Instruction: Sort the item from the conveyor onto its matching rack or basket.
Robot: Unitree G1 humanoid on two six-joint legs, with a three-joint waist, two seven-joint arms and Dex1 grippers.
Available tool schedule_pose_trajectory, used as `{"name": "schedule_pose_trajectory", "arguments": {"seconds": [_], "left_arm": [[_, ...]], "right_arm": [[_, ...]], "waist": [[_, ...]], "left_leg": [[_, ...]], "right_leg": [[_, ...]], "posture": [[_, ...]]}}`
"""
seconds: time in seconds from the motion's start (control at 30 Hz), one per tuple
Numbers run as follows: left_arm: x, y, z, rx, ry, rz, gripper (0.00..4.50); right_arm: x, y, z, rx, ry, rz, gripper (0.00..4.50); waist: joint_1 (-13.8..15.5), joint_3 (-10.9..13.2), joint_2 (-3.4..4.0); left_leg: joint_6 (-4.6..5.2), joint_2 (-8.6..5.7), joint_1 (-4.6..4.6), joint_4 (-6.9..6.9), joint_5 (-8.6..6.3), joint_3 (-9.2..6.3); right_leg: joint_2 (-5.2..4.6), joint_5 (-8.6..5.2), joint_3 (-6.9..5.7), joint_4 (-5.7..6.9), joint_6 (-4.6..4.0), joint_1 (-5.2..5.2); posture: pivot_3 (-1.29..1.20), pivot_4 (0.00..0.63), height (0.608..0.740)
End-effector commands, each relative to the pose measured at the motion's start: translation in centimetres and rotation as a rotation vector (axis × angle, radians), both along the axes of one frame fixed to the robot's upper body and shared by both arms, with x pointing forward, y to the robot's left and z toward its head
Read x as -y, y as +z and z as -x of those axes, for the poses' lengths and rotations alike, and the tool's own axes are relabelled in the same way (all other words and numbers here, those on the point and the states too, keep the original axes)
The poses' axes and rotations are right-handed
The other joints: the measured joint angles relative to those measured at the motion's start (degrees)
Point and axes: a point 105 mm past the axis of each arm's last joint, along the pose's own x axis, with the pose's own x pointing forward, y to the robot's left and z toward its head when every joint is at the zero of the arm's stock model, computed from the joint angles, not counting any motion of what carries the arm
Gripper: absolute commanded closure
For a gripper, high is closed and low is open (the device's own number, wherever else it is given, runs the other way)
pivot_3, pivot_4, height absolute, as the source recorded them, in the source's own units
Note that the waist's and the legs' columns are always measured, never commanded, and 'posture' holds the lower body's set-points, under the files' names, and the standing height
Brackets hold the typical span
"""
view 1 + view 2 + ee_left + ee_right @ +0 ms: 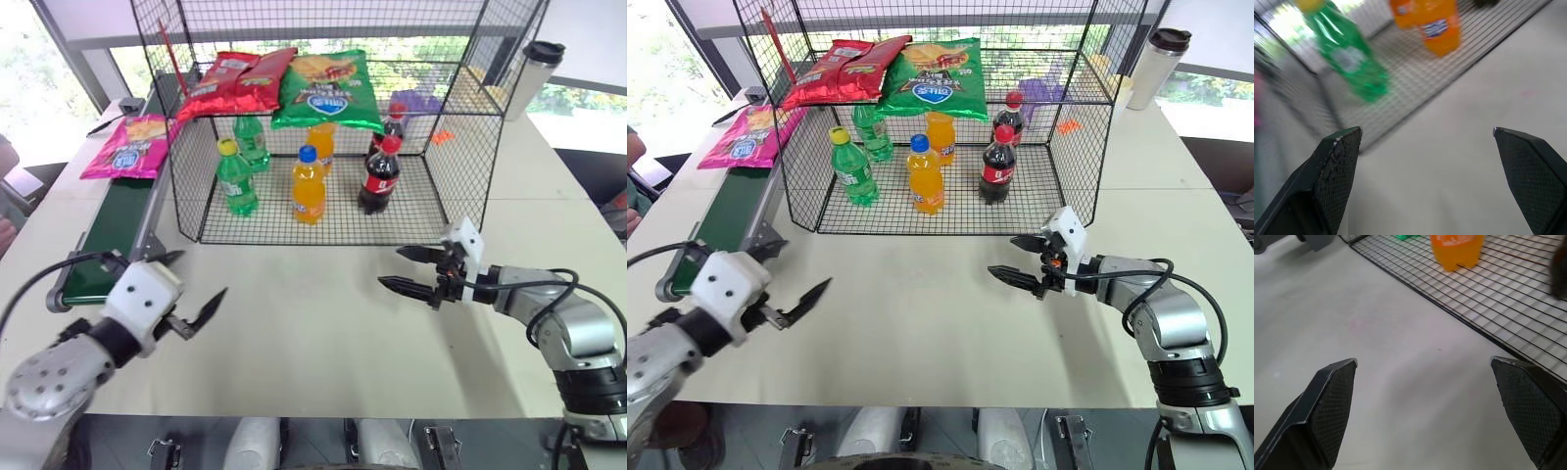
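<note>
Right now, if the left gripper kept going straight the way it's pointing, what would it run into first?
Probably the black wire rack, at its open front near the left corner. The left gripper, fingers open, looks across bare table toward a green bottle on the mesh floor. Depth is unclear, so this is a rough guess.

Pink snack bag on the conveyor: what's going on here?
Nothing is being handled. The pink snack bag lies on the conveyor, beside the wire rack. Both end effectors, left and right, hang open and empty over the table. Red and green bags sit on the rack's upper shelf, bottles below.
</note>
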Motion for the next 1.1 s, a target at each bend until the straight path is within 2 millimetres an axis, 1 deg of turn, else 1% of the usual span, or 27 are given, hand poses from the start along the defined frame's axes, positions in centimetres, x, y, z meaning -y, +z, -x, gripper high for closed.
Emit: {"name": "schedule_pose_trajectory", "arguments": {"seconds": [0.03, 0.07, 0.17, 0.2, 0.27, 0.3, 0.33, 0.4, 0.43, 0.5, 0.6, 0.67, 0.77, 0.93, 1.1], "left_arm": [[-1.1, 4.1, 1.6, 0.285, 0.039, -0.321, 0.04], [-1.6, 4.1, 2.1, 0.295, 0.054, -0.333, 0.04], [-4.2, 4.4, 3.9, 0.353, 0.145, -0.524, 0.04], [-5.5, 4.2, 4.7, 0.353, 0.191, -0.611, 0.04], [-8.4, 3.0, 6.7, 0.279, 0.271, -0.748, 0.04], [-9.2, 2.5, 7.4, 0.25, 0.284, -0.788, 0.04], [-10.0, 1.6, 8.1, 0.201, 0.285, -0.81, 0.04], [-10.7, 0.7, 8.6, 0.155, 0.282, -0.818, 0.04], [-11.1, 0.5, 8.6, 0.136, 0.294, -0.811, 0.04], [-11.3, 0.9, 8.1, 0.162, 0.295, -0.824, 0.04], [-12.3, 0.7, 7.2, 0.147, 0.315, -0.825, 0.04], [-12.7, 0.6, 6.5, 0.147, 0.323, -0.822, 0.04], [-12.9, 0.5, 5.3, 0.155, 0.315, -0.834, 0.04], [-13.0, -1.4, 3.8, 0.103, 0.292, -0.796, 0.04], [-12.9, -2.5, 2.9, 0.083, 0.284, -0.779, 0.04]], "right_arm": [[-1.8, 2.5, 0.3, 0.059, 0.08, -0.053, 0.0], [-2.2, 2.7, 0.3, 0.059, 0.092, -0.062, 0.0], [-4.1, 3.6, 1.2, 0.047, 0.168, -0.097, 0.0], [-4.6, 3.8, 1.6, 0.04, 0.197, -0.1, 0.0], [-5.4, 4.0, 2.3, 0.009, 0.245, -0.077, 0.0], [-5.6, 4.0, 2.5, -0.005, 0.256, -0.065, 0.0], [-5.8, 3.7, 2.7, -0.017, 0.268, -0.027, 0.0], [-6.1, 3.6, 2.8, -0.004, 0.276, 0.008, 0.0], [-6.2, 3.8, 2.6, 0.019, 0.268, 0.008, 0.0], [-6.4, 4.8, 2.5, 0.053, 0.269, -0.034, 0.0], [-6.4, 6.0, 3.9, 0.049, 0.342, -0.098, 0.0], [-6.4, 6.0, 4.4, 0.046, 0.36, -0.092, 0.0], [-6.3, 5.8, 4.3, 0.055, 0.343, -0.074, 0.0], [-5.8, 5.9, 3.8, 0.071, 0.293, -0.07, 0.0], [-5.6, 6.5, 3.2, 0.094, 0.251, -0.08, 0.0]], "waist": [[0.11, -0.01, 0.03], [0.24, -0.01, 0.03], [0.44, -0.01, 0.0], [0.46, -0.01, 0.0], [0.47, -0.02, -0.01], [0.35, -0.02, -0.01], [0.41, -0.02, -0.01], [0.62, -0.04, -0.08], [0.69, -0.05, -0.09], [0.67, -0.05, -0.09], [0.53, -0.06, -0.1], [0.33, -0.08, -0.14], [-0.05, -0.13, -0.22], [-1.06, -0.13, -0.21], [-1.01, -0.13, -0.21]], "left_leg": [[0.0, -0.01, 0.01, -0.01, 0.0, 0.01], [0.0, 0.0, 0.0, -0.01, 0.0, 0.05], [0.04, 0.01, -0.11, -0.02, -0.03, 0.04], [0.06, 0.01, -0.14, -0.02, -0.04, 0.04], [0.06, 0.02, -0.38, 0.0, -0.04, 0.03], [0.06, 0.02, -0.51, 0.02, -0.04, 0.03], [0.08, 0.02, -0.61, 0.04, -0.05, 0.04], [0.09, 0.02, -0.66, 0.06, -0.06, 0.04], [0.09, 0.03, -0.67, 0.06, -0.06, 0.03], [0.09, 0.19, -0.7, 0.1, -0.06, 0.12], [0.09, 0.64, -0.74, 0.15, -0.05, 0.71], [0.1, 0.67, -0.75, 0.13, -0.05, 0.79], [0.1, 0.7, -0.75, 0.06, -0.05, 0.82], [0.1, 0.71, -0.74, 0.07, -0.05, 0.85], [0.1, 0.73, -0.74, 0.05, -0.05, 0.85]], "right_leg": [[-0.01, 0.0, 0.0, -0.05, -0.02, 0.04], [-0.04, 0.0, 0.01, -0.07, -0.02, 0.03], [-0.08, 0.0, 0.01, -0.18, -0.01, -0.03], [-0.08, 0.01, 0.01, -0.2, -0.01, -0.06], [-0.09, 0.01, -0.01, -0.19, -0.01, -0.28], [-0.09, 0.01, -0.01, -0.19, 0.0, -0.39], [-0.1, 0.01, -0.01, -0.19, 0.0, -0.49], [-0.13, 0.01, -0.03, -0.19, -0.01, -0.54], [-0.2, 0.01, -0.11, -0.2, -0.02, -0.53], [-0.26, 0.0, -0.28, -0.21, -0.03, -0.52], [-0.26, 0.01, -0.33, -0.21, -0.06, -0.45], [-0.27, 0.02, -0.33, -0.2, -0.06, -0.48], [-0.27, 0.03, -0.34, -0.2, -0.04, -0.52], [-0.27, 0.04, -0.33, -0.12, -0.04, -0.55], [-0.27, 0.04, -0.33, -0.06, -0.03, -0.59]], "posture": [[0.0, 0.15, 0.74], [0.0, 0.15, 0.74], [0.0, 0.15, 0.74], [0.0, 0.15, 0.74], [0.0, 0.15, 0.74], [0.0, 0.15, 0.74], [0.0, 0.15, 0.74], [0.0, 0.15, 0.74], [0.0, 0.15, 0.74], [0.0, 0.15, 0.74], [0.0, 0.15, 0.74], [0.0, 0.15, 0.74], [0.0, 0.15, 0.74], [0.0, 0.15, 0.74], [0.0, 0.15, 0.74]]}}
